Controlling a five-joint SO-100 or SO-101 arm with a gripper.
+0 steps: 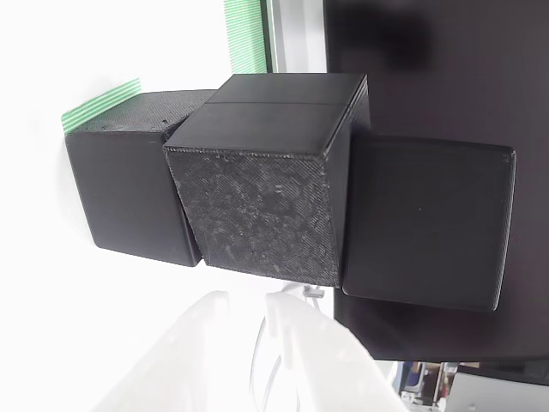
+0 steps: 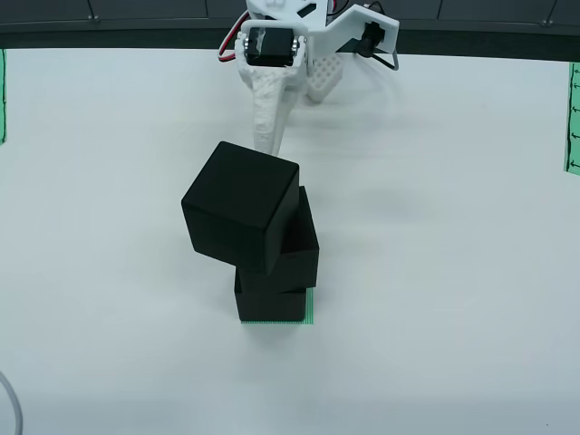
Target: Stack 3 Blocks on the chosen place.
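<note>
A plain white worktop [image 2: 435, 272] carries the scene in the view from above, with a dark band along its far edge and a green striped strip [image 2: 573, 118] cut off at the right border, another sliver at the left border. Three black cubes stand stacked: the bottom block [image 2: 270, 308] sits on the green-and-white striped patch [image 2: 310, 306], which peeks out along its right and front edges; the middle block [image 2: 294, 258] is turned a little on it; the top block [image 2: 241, 206] is twisted and overhangs toward the left. The white arm [image 2: 272, 86] reaches in from the far edge, and its gripper [image 2: 265, 143] sits just behind the top block with the jaws hidden there, so whether they are apart or together cannot be told. In the view that rides on the gripper the stack lies sideways, the rough-faced middle block [image 1: 257, 210] nearest, white jaw parts blurred at the bottom edge. No writing or labels can be read
</note>
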